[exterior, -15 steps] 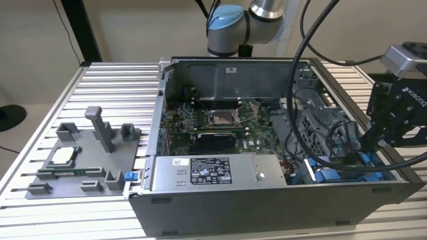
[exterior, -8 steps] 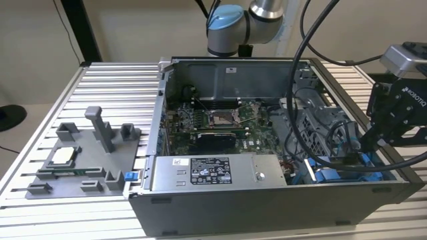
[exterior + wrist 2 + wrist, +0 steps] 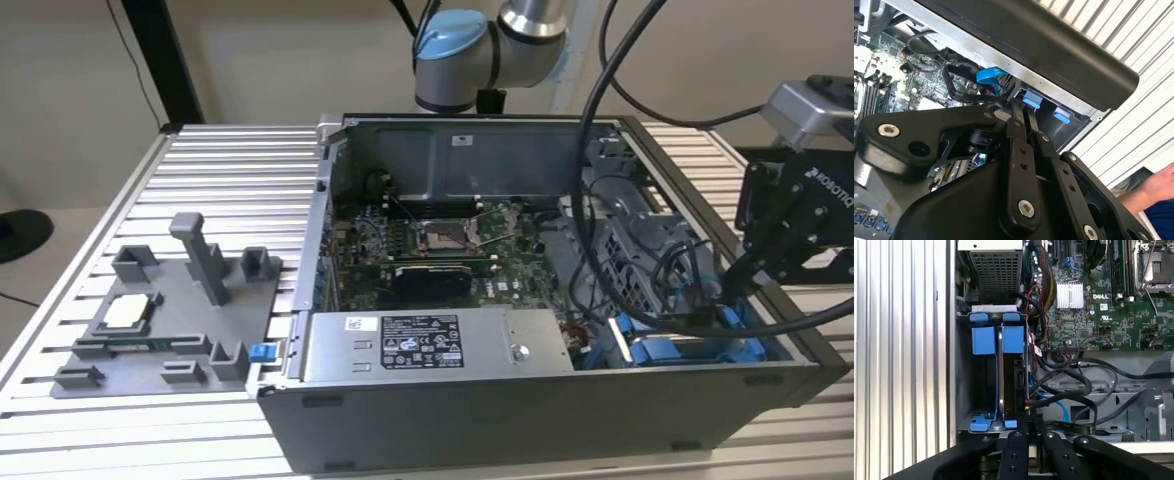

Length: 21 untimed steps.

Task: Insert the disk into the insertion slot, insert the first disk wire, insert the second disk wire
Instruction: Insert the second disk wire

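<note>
The disk [image 3: 1017, 382] stands on edge in its blue carrier [image 3: 1013, 339] inside the insertion slot [image 3: 963, 375], the grey cage with blue trim at the case's front corner [image 3: 667, 352]. My gripper [image 3: 1030, 418] sits at the disk's connector end with its fingers [image 3: 1016, 445] drawn close together. In the second wrist view the gripper [image 3: 1021, 106] pinches the end of a black disk wire [image 3: 961, 95] next to the blue tabs [image 3: 1032, 98]. In the exterior view the gripper [image 3: 721, 295] hangs over the cage on the exterior view's right.
An open computer case [image 3: 534, 420] lies on a slatted table [image 3: 227, 180], with motherboard [image 3: 441, 245], grey power supply [image 3: 427, 345] and loose black cables [image 3: 1074, 390]. A grey fixture [image 3: 160, 320] stands on the exterior view's left. A person's hand [image 3: 1160, 184] is beside the case.
</note>
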Available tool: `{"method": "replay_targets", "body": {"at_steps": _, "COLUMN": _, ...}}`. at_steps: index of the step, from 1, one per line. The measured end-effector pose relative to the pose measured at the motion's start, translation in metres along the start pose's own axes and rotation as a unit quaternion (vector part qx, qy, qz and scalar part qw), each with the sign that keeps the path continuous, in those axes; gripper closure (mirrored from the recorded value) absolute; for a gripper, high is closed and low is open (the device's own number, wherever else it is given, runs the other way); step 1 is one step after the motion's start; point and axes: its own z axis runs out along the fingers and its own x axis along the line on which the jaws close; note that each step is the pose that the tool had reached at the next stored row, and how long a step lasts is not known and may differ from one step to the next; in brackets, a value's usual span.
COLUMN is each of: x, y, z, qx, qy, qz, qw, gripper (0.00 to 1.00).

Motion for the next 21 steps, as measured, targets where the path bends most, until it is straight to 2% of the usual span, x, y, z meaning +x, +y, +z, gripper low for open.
{"method": "replay_targets", "body": {"at_steps": 10, "x": 0.0004, "y": 0.0153, "z": -0.0117, "qx": 0.0000, "qy": 0.0000, "qz": 0.000, "qw": 1.0000, "gripper": 1.00}}
{"method": "replay_targets", "body": {"at_steps": 21, "x": 0.0013, "y": 0.0336, "z": -0.0119, "qx": 0.0008, "qy": 0.0000, "qz": 0.000, "qw": 1.0000, "gripper": 1.00}}
